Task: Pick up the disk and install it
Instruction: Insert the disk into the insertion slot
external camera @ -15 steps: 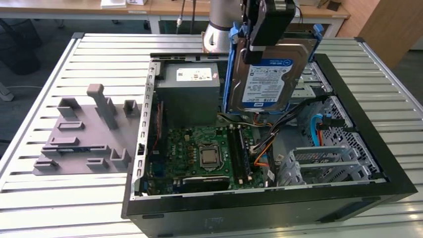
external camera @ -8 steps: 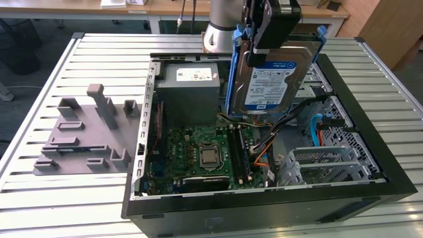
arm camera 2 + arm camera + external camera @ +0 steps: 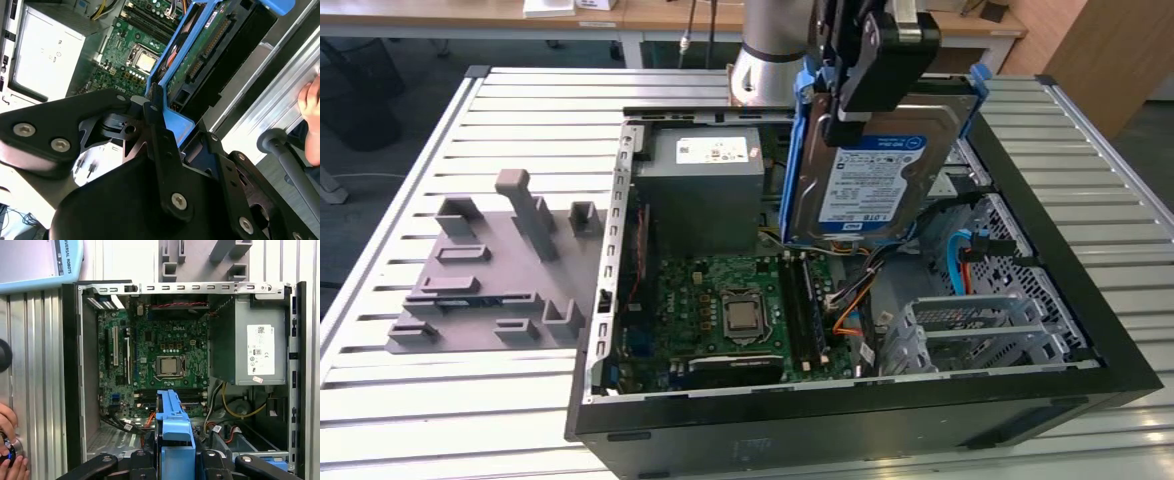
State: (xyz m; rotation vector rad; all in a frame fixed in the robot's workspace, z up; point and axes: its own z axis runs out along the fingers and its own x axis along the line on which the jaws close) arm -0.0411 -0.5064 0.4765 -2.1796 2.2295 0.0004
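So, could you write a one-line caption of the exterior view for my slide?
The gripper holds the disk lifted above the open computer case, near the grey power supply.

— What's on the table [image 3: 440,400]?
— I see a slatted metal top. An open case [image 3: 854,420] lies flat on it, and a grey fixture [image 3: 487,285] sits just beside the case, on the exterior view's left.

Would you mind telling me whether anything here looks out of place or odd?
Nothing looks damaged or spilled. The disk is out of the case, held upright above it by the hand; a person's fingers show beside the case.
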